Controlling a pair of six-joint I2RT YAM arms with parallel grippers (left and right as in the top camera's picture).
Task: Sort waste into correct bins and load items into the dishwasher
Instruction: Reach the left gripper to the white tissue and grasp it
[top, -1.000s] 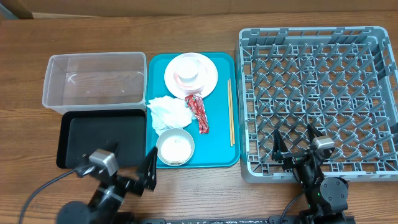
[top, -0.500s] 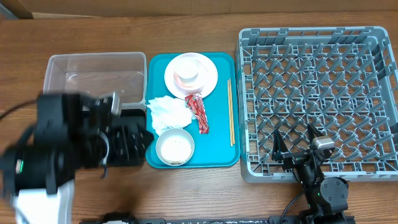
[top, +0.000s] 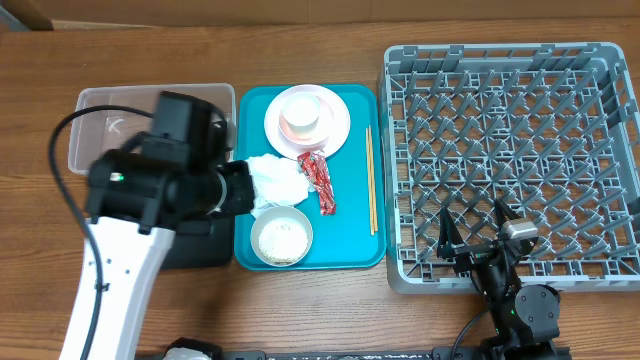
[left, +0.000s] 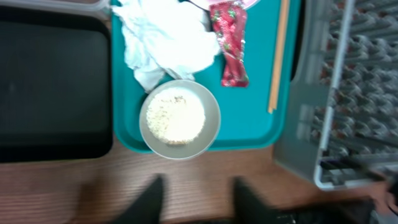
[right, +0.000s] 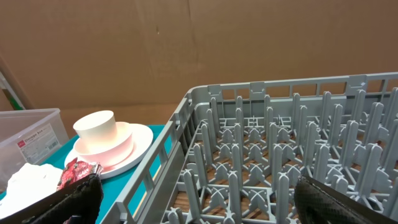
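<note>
Both jaw sets are seen open, empty; L gripper (left: 199, 185) is held over tray's (left: 249, 118) left edge, R gripper (right: 202, 202) right of tray.

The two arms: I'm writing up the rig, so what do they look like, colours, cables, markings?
The left arm is a bulky black body on a white lower link, with a black cable looping beside it and a small green spot on its casing. The right arm is black too, with a small silver block at its wrist, a thin black cable and two tapered black fingers.
</note>
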